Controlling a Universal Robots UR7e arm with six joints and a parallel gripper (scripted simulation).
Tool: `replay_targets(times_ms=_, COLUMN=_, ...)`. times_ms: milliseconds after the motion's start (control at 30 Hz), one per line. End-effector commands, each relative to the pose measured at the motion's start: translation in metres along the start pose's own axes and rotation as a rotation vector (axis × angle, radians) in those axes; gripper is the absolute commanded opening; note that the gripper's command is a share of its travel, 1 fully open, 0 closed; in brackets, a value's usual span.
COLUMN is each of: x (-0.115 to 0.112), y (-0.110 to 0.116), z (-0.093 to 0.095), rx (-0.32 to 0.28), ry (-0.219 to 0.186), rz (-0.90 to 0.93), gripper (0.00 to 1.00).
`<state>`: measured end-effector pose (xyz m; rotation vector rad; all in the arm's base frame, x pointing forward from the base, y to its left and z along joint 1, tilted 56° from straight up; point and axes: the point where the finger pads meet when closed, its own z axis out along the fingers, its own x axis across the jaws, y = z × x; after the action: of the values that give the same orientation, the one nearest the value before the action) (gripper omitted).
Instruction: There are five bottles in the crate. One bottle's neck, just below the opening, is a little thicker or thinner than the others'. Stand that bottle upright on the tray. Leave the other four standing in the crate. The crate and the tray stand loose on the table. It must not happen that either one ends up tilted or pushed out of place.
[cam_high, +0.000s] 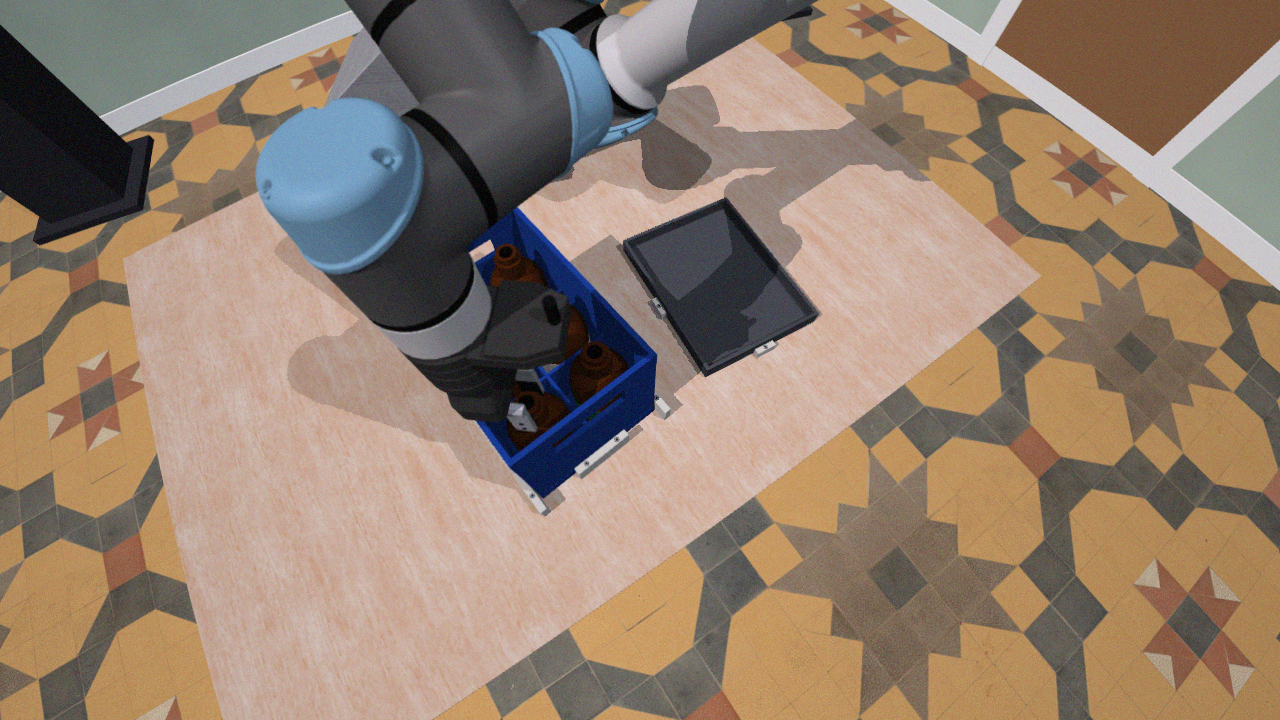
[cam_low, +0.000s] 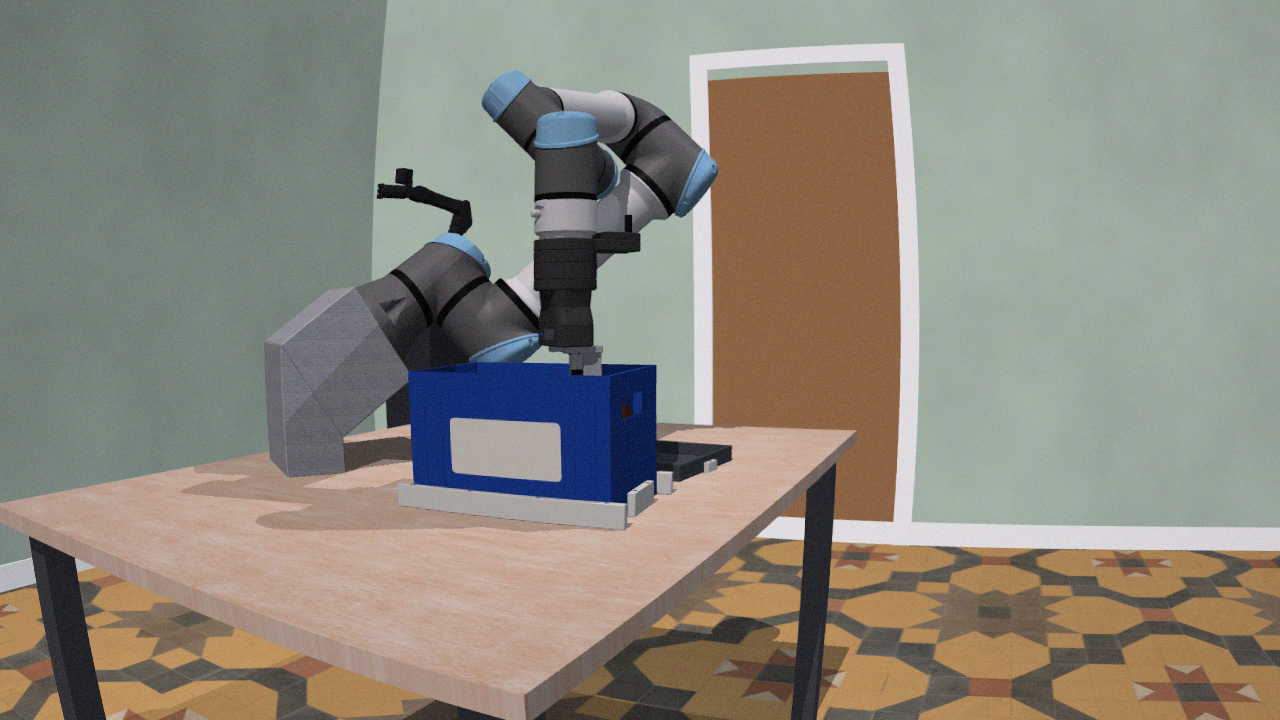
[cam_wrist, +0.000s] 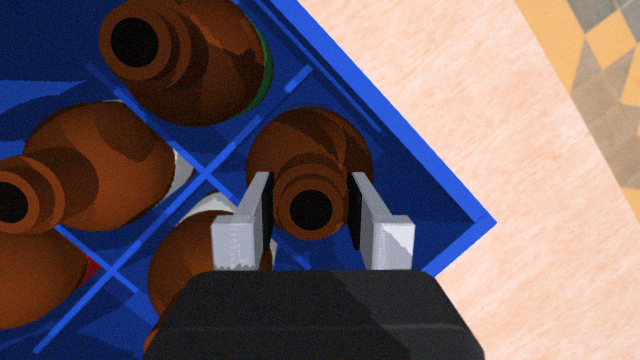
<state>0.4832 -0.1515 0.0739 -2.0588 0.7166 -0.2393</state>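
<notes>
Gripper (cam_high: 529, 404) (cam_low: 586, 367) (cam_wrist: 310, 195) closed on neck of near-left bottle (cam_high: 546, 419) (cam_wrist: 310, 137), upright in crate (cam_high: 537, 470) (cam_low: 429, 429) (cam_wrist: 425, 150). Tray (cam_high: 716, 277) (cam_low: 699, 454) right of crate, no bottle on it.

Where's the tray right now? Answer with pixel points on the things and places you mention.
In the top view, the tray (cam_high: 760, 259) (cam_low: 707, 447) lies on the table (cam_high: 895, 358) (cam_low: 402, 608), just right of the crate (cam_high: 581, 438) (cam_low: 510, 394).

Patterned floor tiles (cam_high: 895, 573) (cam_low: 993, 608); pale green walls (cam_low: 1092, 268); brown door (cam_high: 1154, 67) (cam_low: 805, 268), white-framed, far side; wooden table (cam_high: 358, 573) (cam_low: 375, 582), dark-legged, bearing cast shadows.
</notes>
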Motion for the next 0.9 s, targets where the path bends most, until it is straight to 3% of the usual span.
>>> replay_targets(times_ms=0, x=0.0003, y=0.0001, z=-0.0005, rx=0.000, ry=0.001, rz=0.000, gripper=0.00)
replay_targets(times_ms=367, x=0.0003, y=0.0001, z=-0.0005, rx=0.000, ry=0.001, rz=0.000, gripper=0.00)
replay_targets(times_ms=400, x=0.0003, y=0.0001, z=-0.0005, rx=0.000, ry=0.001, rz=0.000, gripper=1.00)
replay_targets(times_ms=867, x=0.0003, y=0.0001, z=-0.0005, rx=0.000, ry=0.001, rz=0.000, gripper=1.00)
